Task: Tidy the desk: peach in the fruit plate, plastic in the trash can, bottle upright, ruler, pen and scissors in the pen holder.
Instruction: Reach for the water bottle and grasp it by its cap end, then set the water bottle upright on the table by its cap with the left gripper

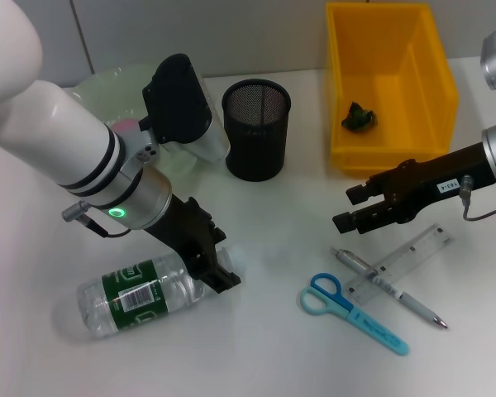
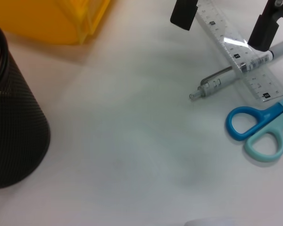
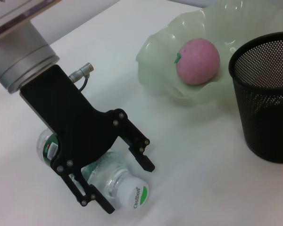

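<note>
One bottle [image 1: 140, 292], one peach [image 3: 197, 61], one plate [image 3: 179, 56], one black cup [image 1: 256, 128], one yellow bin [image 1: 390, 87] holding maybe one green scrap [image 1: 359, 117], one ruler [image 1: 409, 260], one pen [image 1: 388, 286], one scissors [image 1: 351, 313].

A bare strip of worktop [image 1: 273, 248] lay open between the left hand [image 1: 217, 263], whose fingers straddled the lying bottle [image 1: 140, 294], and the right hand [image 1: 345, 208]. The pen holder [image 1: 256, 128] and trash can [image 1: 388, 87] bounded its far side. Scissors [image 1: 351, 313], pen [image 1: 388, 287] and ruler [image 1: 401, 262] cluttered the near right.
</note>
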